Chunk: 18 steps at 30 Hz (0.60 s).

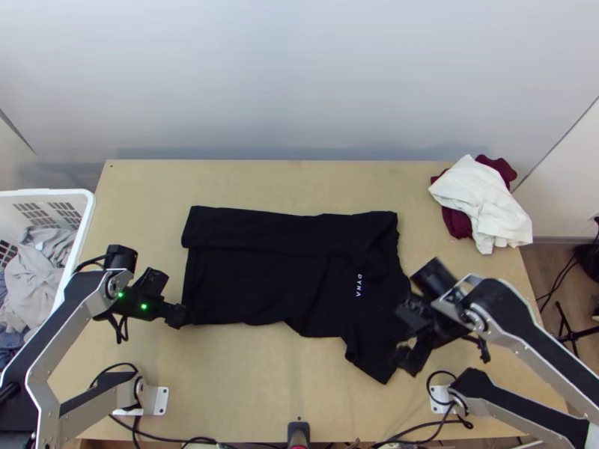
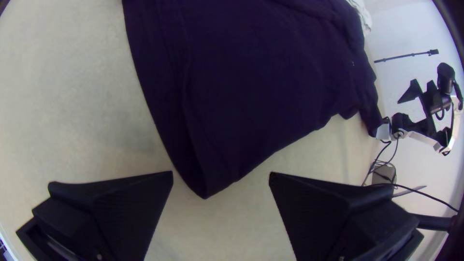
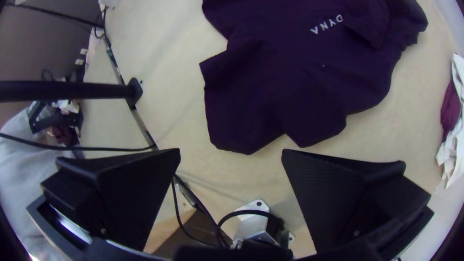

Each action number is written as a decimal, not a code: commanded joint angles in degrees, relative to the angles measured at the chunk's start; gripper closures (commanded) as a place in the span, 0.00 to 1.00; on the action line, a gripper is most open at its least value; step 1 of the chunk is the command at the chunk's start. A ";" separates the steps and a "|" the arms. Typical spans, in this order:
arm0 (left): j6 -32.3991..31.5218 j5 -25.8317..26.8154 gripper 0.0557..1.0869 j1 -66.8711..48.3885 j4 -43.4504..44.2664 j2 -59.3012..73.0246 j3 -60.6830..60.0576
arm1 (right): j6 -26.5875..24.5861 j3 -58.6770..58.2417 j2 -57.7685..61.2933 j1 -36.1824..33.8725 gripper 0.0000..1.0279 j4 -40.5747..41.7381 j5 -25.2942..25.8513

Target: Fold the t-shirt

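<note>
Stretching long-ways between the wide-open left and right jaws, the black shirt (image 1: 258, 280) has its bottom corner (image 2: 204, 184) just in front of the left jaws.

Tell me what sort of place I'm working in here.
Likely a laundry-folding workstation in a lab or workshop: a black t-shirt lies on a plain wooden table, a white basket holds clothes, and two arms are bracketed near its edge.
</note>
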 commanded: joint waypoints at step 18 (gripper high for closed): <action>-4.14 0.06 0.06 -5.62 8.80 10.92 0.83 | 1.61 -5.94 8.98 23.20 0.07 12.56 9.80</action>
